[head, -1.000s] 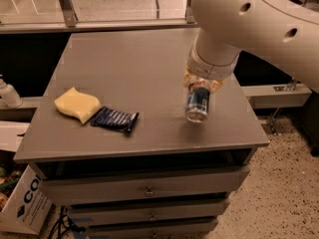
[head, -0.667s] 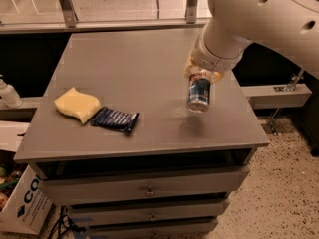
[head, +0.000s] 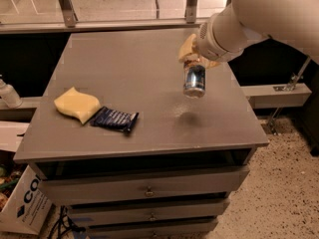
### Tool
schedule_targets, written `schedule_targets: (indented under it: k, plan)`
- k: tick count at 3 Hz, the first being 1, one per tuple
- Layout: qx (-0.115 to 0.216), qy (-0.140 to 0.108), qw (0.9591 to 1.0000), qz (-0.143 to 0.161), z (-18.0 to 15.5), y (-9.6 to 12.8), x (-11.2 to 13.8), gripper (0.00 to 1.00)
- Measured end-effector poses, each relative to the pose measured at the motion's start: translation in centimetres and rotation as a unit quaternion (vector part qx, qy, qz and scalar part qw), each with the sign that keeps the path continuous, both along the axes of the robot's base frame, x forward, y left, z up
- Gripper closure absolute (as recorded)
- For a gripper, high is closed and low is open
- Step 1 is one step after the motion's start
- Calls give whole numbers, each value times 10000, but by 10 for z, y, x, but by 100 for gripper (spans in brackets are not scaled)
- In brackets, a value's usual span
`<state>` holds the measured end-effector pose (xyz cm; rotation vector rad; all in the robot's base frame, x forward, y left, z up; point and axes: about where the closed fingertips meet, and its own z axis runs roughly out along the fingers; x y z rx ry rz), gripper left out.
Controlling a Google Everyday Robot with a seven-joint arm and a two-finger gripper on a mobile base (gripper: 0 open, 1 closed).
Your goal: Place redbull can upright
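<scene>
While the gripper point(head: 194, 62) hangs above the table point(head: 124, 63), clamped on the tilted redbull can point(head: 194, 81), placing it seems to need more turning upright, then a descent.

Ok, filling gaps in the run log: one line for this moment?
gripper: above table's right part, shut on slim blue-and-silver aluminium redbull can | can: tilted, in the air over grey table | placed: not yet

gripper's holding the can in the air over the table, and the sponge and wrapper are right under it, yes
Not quite. The gripper does hold the can in the air over the table, but the sponge and wrapper are not under it. The camera view shows them lying side by side toward the table's opposite side, near the front edge.
</scene>
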<state>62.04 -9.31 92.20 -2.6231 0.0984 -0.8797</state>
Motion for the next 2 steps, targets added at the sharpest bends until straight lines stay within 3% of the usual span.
schedule_targets:
  k: [1,2]
  plan:
    - [454,-539,9970,321,19,17,9,100]
    - [453,-539,9970,320,19,17,9,100]
